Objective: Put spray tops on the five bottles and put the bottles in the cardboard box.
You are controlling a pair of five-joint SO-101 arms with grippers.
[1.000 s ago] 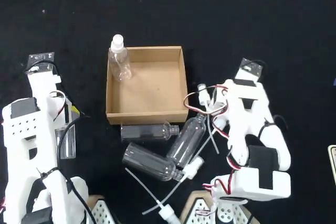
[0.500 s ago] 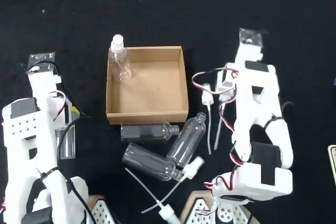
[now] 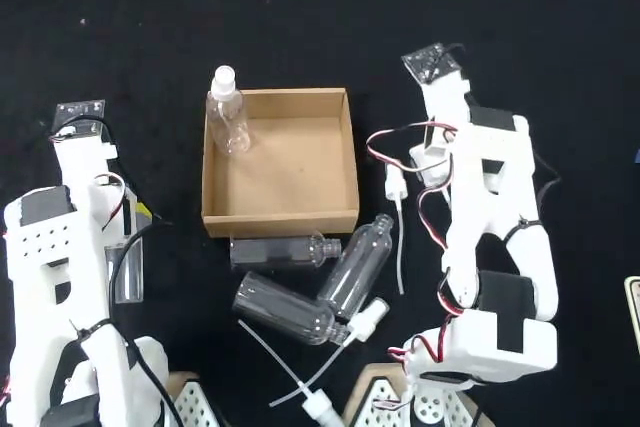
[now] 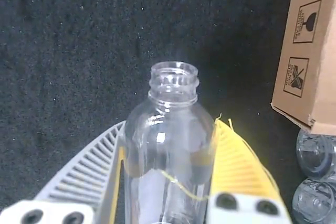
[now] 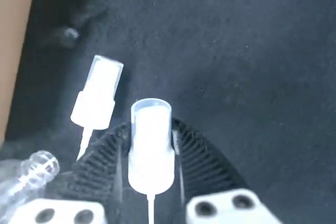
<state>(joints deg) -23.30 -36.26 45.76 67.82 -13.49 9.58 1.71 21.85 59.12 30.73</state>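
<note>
Gripping uncapped bottle in left gripper, jaws snug round body, left of cardboard box, apart from it. Risk of slipping or tilting under capping push: slick clear wall.

Inside box: single capped bottle, far left corner.

Just in front of box: three open bottles lying flat, liable to roll if nudged.

Pinching spray top in right gripper, jaws closed on it, right of box, tube trailing. Likely to snag on neck rim unless aligned. Second loose top just beside.

The bottle is glossy clear plastic; the box matt cardboard.
</note>
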